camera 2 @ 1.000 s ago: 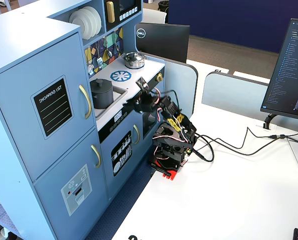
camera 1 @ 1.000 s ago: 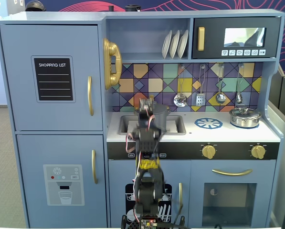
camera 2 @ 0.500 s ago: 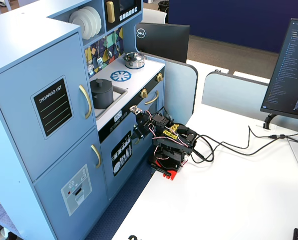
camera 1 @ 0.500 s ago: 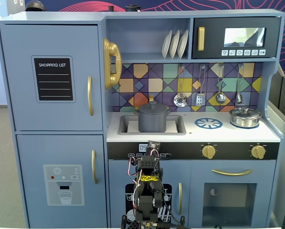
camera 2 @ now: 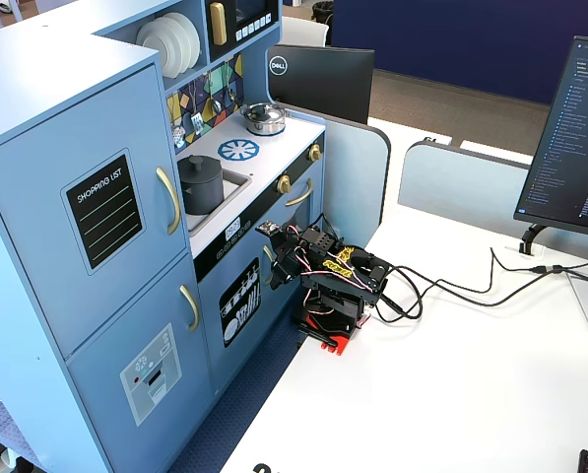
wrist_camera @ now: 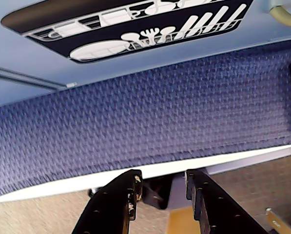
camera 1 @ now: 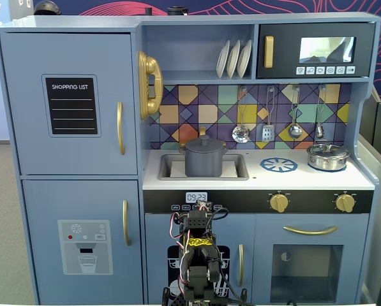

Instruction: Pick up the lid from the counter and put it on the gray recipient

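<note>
The gray recipient (camera 1: 205, 162) stands in the sink of the toy kitchen; it also shows in the other fixed view (camera 2: 201, 187). The lid (camera 1: 204, 143) lies on top of it, knob up, and shows there in the other fixed view too (camera 2: 199, 163). My gripper (wrist_camera: 162, 178) is low in front of the kitchen's dishwasher door, well below the counter, on the folded arm (camera 2: 333, 281). Its jaws stand a little apart with nothing between them. The wrist view shows blue carpet, the table's white edge and the dishwasher door.
A shiny steel pot (camera 1: 327, 157) with its own lid stands at the counter's right. A blue-and-white burner mark (camera 1: 279, 165) lies between it and the sink (camera 1: 170, 167). On the white table are cables (camera 2: 451, 291) and a monitor (camera 2: 579, 138).
</note>
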Controlling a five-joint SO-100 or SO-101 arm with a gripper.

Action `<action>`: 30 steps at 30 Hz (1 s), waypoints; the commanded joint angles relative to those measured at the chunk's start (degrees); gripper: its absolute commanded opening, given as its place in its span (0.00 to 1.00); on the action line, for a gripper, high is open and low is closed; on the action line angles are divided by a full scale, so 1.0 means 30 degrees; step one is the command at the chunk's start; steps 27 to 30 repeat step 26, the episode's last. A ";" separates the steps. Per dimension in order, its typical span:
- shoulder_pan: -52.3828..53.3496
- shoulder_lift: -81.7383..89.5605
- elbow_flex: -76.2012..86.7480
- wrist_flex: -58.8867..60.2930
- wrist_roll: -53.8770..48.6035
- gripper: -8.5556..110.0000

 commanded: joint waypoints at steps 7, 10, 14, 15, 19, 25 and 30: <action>0.0762 -0.0117 -0.0029 0.3662 -0.1699 0.10; 0.0762 -0.0117 -0.0029 0.3662 -0.1611 0.11; 0.0762 -0.0117 -0.0029 0.3662 -0.1553 0.11; 0.0762 -0.0117 -0.0029 0.3662 -0.1553 0.11; 0.0762 -0.0117 -0.0029 0.3662 -0.1553 0.11; 0.0762 -0.0117 -0.0029 0.3662 -0.1523 0.11; 0.0762 -0.0117 -0.0029 0.3662 -0.1523 0.11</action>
